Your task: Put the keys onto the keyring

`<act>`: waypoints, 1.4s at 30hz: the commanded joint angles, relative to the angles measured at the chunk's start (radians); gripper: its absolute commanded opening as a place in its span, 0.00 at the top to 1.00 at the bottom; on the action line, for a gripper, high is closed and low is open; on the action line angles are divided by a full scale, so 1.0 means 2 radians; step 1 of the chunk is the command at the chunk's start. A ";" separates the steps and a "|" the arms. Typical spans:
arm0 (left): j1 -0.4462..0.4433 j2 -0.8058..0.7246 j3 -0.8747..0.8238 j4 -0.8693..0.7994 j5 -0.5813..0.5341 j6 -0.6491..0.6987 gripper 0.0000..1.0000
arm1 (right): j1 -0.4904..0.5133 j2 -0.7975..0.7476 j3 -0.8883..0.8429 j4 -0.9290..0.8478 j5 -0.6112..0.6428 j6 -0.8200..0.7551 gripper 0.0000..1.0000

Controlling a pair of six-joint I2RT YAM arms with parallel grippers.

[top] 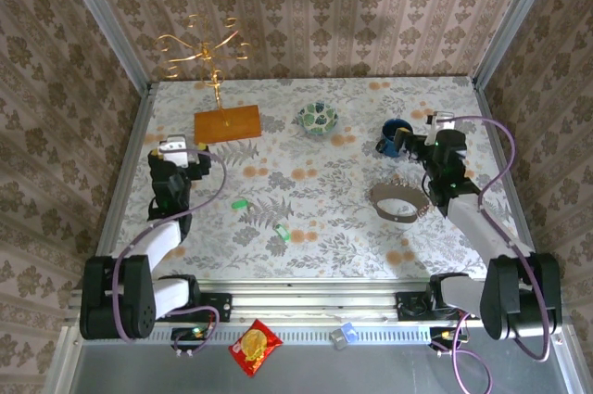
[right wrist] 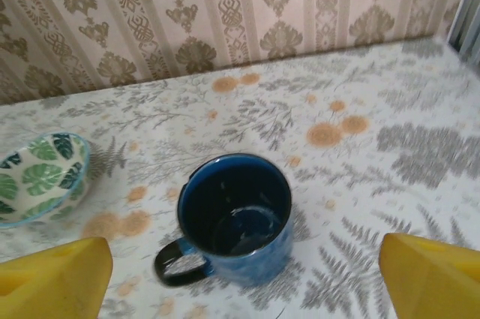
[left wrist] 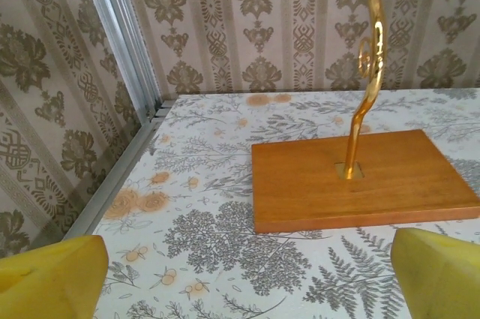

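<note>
Now, keyring sits just near-side of the blue mug; both green keys lie loose well left of the mug. Left gripper and right gripper both spread wide, holding nothing.

Left hand, right hand, both splayed

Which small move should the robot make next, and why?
Probably swing the open left gripper toward the nearer key and lower over it: that key and the other key lie loose on the table, apart from the keyring.
</note>
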 commanded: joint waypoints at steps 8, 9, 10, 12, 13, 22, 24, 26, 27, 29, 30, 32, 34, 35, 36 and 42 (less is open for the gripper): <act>-0.075 -0.075 0.037 -0.167 0.051 -0.094 0.08 | 0.033 -0.028 0.034 -0.339 -0.044 0.228 0.36; -0.096 -0.077 0.037 -0.176 0.046 -0.093 0.09 | 0.038 -0.030 0.028 -0.348 -0.053 0.245 0.40; -0.120 -0.078 0.036 -0.180 0.031 -0.094 0.09 | 0.045 -0.032 0.021 -0.352 -0.064 0.264 0.44; -0.163 -0.077 0.031 -0.177 0.008 -0.104 0.09 | 0.060 -0.036 0.005 -0.349 -0.078 0.299 0.49; -0.186 -0.073 0.028 -0.172 -0.001 -0.112 0.09 | 0.070 -0.036 -0.004 -0.343 -0.082 0.317 0.50; -0.345 0.020 0.030 -0.110 -0.075 -0.167 0.11 | 0.127 0.018 -0.022 -0.280 -0.091 0.385 0.60; -0.362 0.042 0.035 -0.098 -0.085 -0.169 0.11 | 0.128 0.032 -0.021 -0.270 -0.094 0.388 0.62; -0.374 0.059 0.041 -0.086 -0.091 -0.171 0.11 | 0.129 0.044 -0.023 -0.258 -0.096 0.392 0.65; -0.378 0.067 0.044 -0.079 -0.091 -0.173 0.11 | 0.129 0.050 -0.023 -0.253 -0.097 0.394 0.66; -0.384 0.079 0.050 -0.072 -0.091 -0.172 0.11 | 0.130 0.060 -0.024 -0.246 -0.095 0.397 0.68; -0.387 0.083 0.053 -0.070 -0.092 -0.173 0.11 | 0.130 0.065 -0.025 -0.240 -0.095 0.398 0.69; -0.390 0.090 0.057 -0.068 -0.091 -0.173 0.11 | 0.130 0.074 -0.027 -0.231 -0.096 0.402 0.71; -0.392 0.092 0.059 -0.066 -0.092 -0.173 0.11 | 0.130 0.083 -0.028 -0.222 -0.099 0.405 0.72; -0.393 0.092 0.059 -0.065 -0.094 -0.172 0.11 | 0.130 0.087 -0.030 -0.219 -0.099 0.407 0.72; -0.393 0.092 0.059 -0.065 -0.095 -0.172 0.11 | 0.130 0.090 -0.031 -0.214 -0.099 0.408 0.73; -0.393 0.087 0.056 -0.066 -0.100 -0.170 0.11 | 0.130 0.110 -0.035 -0.191 -0.096 0.416 0.78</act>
